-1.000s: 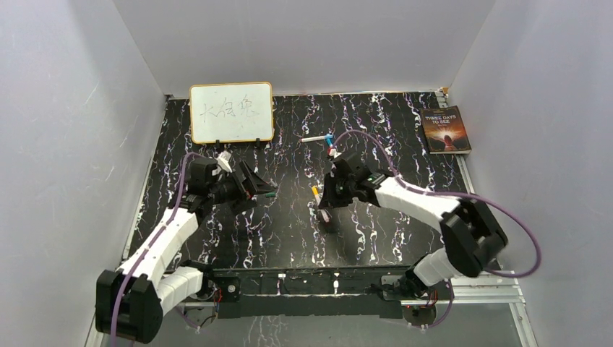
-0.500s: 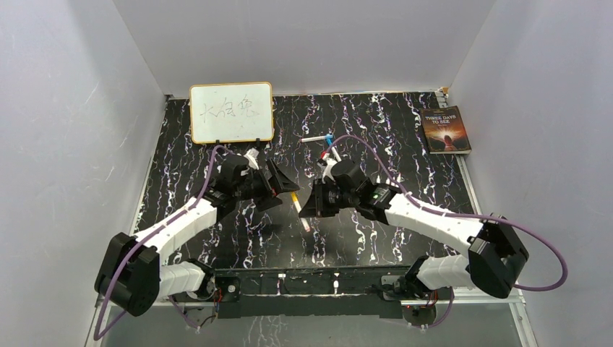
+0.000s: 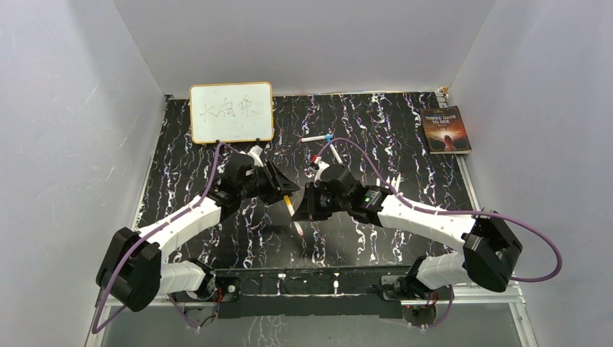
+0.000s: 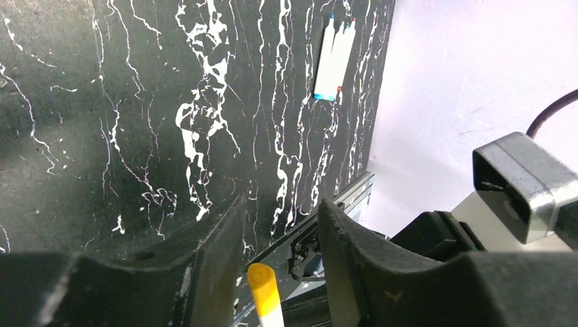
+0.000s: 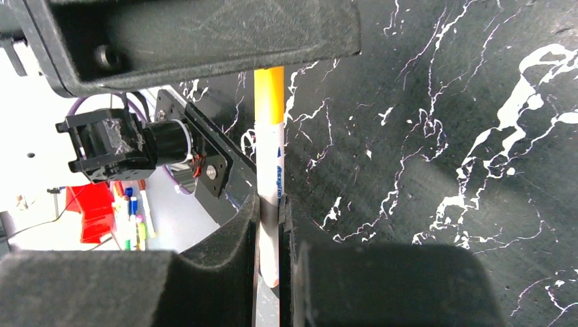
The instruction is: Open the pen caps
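Observation:
My right gripper [image 5: 269, 201] is shut on the white barrel of a pen [image 5: 270, 170], held above the table. Its orange-yellow cap [image 4: 263, 286] pokes between the fingers [image 4: 218, 252] of my left gripper [image 4: 279, 204]. The left jaws stand either side of the cap with a gap still showing, wider on the right. In the top view the two grippers meet at mid-table, the left gripper [image 3: 284, 192] at the cap [image 3: 288, 203] and the right gripper [image 3: 301, 212] on the barrel. Two more pens [image 3: 316, 138] [image 3: 334, 155] lie farther back.
A framed whiteboard [image 3: 231, 112] stands at the back left. A book [image 3: 445, 130] lies at the back right. Three other loose pens [image 4: 334, 61] lie side by side near the mat's far edge in the left wrist view.
Both arms swung toward each other at mid-table. The right gripper carried the pen leftward, and the left jaws came around its yellow cap and narrowed.

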